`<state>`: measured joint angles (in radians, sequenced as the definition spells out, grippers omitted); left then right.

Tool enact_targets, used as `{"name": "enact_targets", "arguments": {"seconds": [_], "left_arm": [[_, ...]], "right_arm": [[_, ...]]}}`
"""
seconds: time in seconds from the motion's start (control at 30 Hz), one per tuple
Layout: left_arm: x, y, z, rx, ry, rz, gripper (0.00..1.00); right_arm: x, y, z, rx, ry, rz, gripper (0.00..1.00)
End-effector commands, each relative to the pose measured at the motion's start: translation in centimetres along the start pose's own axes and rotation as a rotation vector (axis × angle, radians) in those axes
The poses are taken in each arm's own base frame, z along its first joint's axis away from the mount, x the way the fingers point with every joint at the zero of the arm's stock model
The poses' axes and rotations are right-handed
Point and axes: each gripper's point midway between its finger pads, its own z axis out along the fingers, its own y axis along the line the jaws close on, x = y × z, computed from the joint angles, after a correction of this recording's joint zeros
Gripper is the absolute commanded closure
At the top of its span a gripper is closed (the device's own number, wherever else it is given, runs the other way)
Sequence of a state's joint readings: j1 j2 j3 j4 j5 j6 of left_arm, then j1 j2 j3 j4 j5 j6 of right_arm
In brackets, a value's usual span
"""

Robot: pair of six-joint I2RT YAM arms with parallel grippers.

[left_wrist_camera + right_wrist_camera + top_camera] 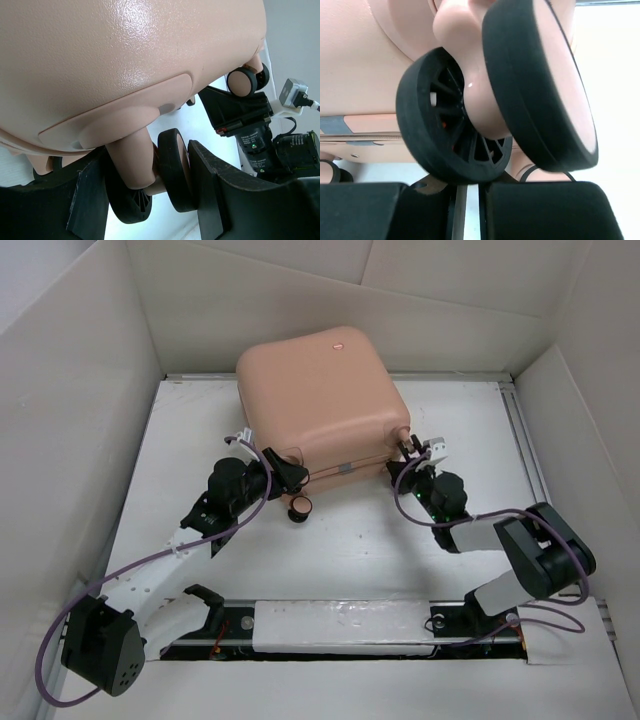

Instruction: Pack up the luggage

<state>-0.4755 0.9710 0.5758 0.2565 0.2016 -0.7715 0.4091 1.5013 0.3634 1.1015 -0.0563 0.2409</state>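
Note:
The luggage (320, 400), a peach-pink hard shell, lies closed at the back middle of the white table (350, 550). My left gripper (292, 490) is at its near left corner. In the left wrist view the left gripper (150, 192) has its fingers (212, 200) on either side of a black twin wheel (175, 167), shut on it. My right gripper (410, 447) is at the near right corner. The right wrist view shows the right gripper (470, 192) just under another twin wheel (470, 125), its pads almost together with nothing between them.
Tall cardboard walls (70, 420) box in the table on the left, back and right. A metal rail (340, 625) with the arm bases runs along the near edge. Purple cables (150, 560) loop beside both arms.

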Motion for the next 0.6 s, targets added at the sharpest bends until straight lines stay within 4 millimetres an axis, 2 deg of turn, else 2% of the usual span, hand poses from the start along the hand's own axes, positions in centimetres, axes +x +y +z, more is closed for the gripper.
{"name": "enact_targets", "arguments": {"seconds": [0.0, 0.1, 0.13, 0.23, 0.27, 0.3, 0.33, 0.37, 0.43, 0.47, 0.5, 0.57], "left_arm": [[-3.9, -9.6, -2.9, 0.394, -0.142, 0.199, 1.00], [-3.9, -9.6, -2.9, 0.394, -0.142, 0.199, 1.00], [-3.9, -9.6, -2.9, 0.394, -0.142, 0.199, 1.00], [-3.9, -9.6, -2.7, 0.395, -0.143, 0.199, 1.00], [-3.8, -9.7, -2.7, 0.401, -0.134, 0.191, 1.00], [-3.9, -9.9, -2.8, 0.409, -0.142, 0.193, 1.00], [-3.6, -9.8, -2.6, 0.410, -0.126, 0.193, 1.00], [-3.6, -9.8, -2.6, 0.410, -0.124, 0.184, 1.00], [-3.7, -10.2, -2.5, 0.423, -0.123, 0.188, 1.00], [-3.7, -10.2, -2.5, 0.423, -0.123, 0.188, 1.00], [-3.6, -10.3, -2.6, 0.429, -0.116, 0.189, 1.00], [-3.7, -10.2, -2.5, 0.423, -0.123, 0.188, 1.00]], "right_arm": [[-6.0, 2.9, -0.1, -0.105, -0.236, 0.004, 1.00], [-5.9, 4.8, -1.0, -0.123, -0.249, 0.017, 1.00], [-6.0, 4.5, -1.0, -0.107, -0.253, 0.020, 1.00], [-4.0, 5.7, -1.0, -0.049, -0.202, 0.012, 1.00], [-3.2, 7.7, -1.1, -0.066, -0.179, 0.009, 1.00], [-3.1, 7.8, -0.5, -0.020, -0.177, 0.005, 1.00], [-1.5, 8.2, -0.1, -0.006, -0.133, -0.018, 1.00], [-0.6, 10.1, -0.1, -0.027, -0.114, -0.030, 1.00], [-0.3, 11.6, 0.8, -0.018, -0.111, -0.037, 1.00], [0.9, 12.0, 1.0, -0.013, -0.080, -0.063, 1.00], [1.2, 13.6, 0.6, -0.026, -0.074, -0.063, 1.00], [1.4, 12.8, 0.3, 0.065, -0.070, -0.080, 1.00]]}}
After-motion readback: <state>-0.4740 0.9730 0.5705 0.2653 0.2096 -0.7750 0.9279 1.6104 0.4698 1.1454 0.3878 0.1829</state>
